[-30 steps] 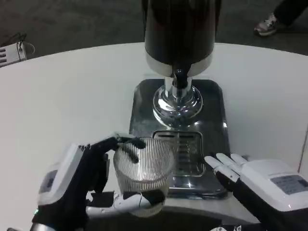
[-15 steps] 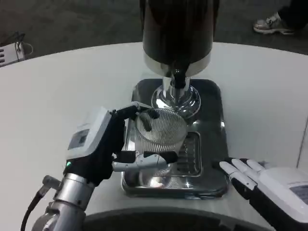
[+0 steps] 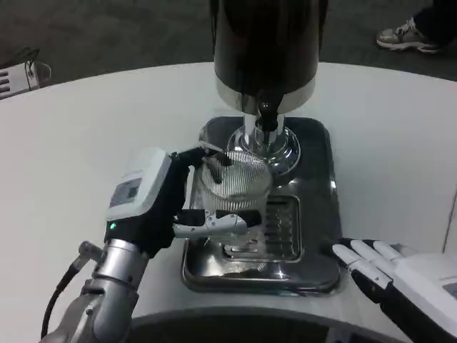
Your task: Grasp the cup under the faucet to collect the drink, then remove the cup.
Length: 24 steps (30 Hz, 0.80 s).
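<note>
While the left hand (image 3: 161, 204) is gripping the ribbed clear cup (image 3: 234, 187), the cup is sitting over the steel drip tray (image 3: 314, 246) just in front of and slightly below the black faucet (image 3: 266, 114), so the grasp looks done and the placing nearly so. I am judging that the rim is lying a little toward the hand's side of the spout rather than squarely beneath it; no drink is showing in the cup, so the filling and the removal are both remaining. The hand is wrapping the cup from the left: dark fingers are curling across the far rim, and a white finger is reaching along the near wall above the grille. Its white back is facing up and left, with the silver forearm running down toward the near edge of the table. The right hand (image 3: 400, 271) is waiting well apart to the right, holding nothing, fingers stretched flat and slightly spread, pointing toward the tray's near corner.
</note>
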Tool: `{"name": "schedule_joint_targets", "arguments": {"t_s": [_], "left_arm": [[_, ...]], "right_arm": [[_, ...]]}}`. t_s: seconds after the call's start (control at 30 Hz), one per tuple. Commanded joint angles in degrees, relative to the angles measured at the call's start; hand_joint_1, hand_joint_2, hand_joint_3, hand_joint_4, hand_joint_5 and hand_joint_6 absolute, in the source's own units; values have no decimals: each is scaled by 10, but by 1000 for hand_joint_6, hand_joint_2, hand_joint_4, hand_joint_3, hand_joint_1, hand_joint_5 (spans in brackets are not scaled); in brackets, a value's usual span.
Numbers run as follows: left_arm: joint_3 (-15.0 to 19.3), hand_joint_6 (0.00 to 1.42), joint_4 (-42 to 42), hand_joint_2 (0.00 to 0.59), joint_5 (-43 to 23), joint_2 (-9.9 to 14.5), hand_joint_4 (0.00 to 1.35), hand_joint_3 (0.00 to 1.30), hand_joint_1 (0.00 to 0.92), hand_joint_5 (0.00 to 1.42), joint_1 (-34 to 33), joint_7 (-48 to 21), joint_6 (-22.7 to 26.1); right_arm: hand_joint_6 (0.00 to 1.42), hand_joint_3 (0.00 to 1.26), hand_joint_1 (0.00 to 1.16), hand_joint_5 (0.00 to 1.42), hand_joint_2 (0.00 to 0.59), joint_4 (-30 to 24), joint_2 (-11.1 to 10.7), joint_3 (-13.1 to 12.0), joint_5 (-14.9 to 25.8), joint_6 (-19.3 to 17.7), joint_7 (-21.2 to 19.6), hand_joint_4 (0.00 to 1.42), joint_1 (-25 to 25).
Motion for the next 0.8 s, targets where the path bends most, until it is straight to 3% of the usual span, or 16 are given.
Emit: {"name": "schedule_joint_targets", "arguments": {"t_s": [0.03,0.3,0.47,0.57,0.67,0.8], "left_arm": [[-23,1413,18,0,4,1,1008,890,575,1235,-17,-4,-3],[-34,1384,15,0,-11,2,798,660,478,1087,-23,-26,3],[-33,1308,0,29,-15,4,609,480,259,1007,-19,-36,13],[-31,862,-7,5,-17,6,392,328,175,728,-15,-42,16],[-28,531,-17,0,-21,10,227,248,122,502,-9,-47,20],[-25,399,-36,3,-23,19,143,209,114,361,-3,-49,27]], "right_arm": [[0,34,528,0,430,-10,-4,-11,13,-11,-7,0,15],[0,34,525,0,426,-8,-4,-20,23,-16,-7,0,23],[0,34,521,0,424,-4,-6,-21,28,-19,-6,0,23],[0,34,520,0,424,-1,-6,-20,31,-19,-4,0,22],[0,34,518,0,424,1,-7,-18,38,-19,-4,0,21],[0,37,517,0,423,6,-9,-15,46,-19,-3,0,17]]}}
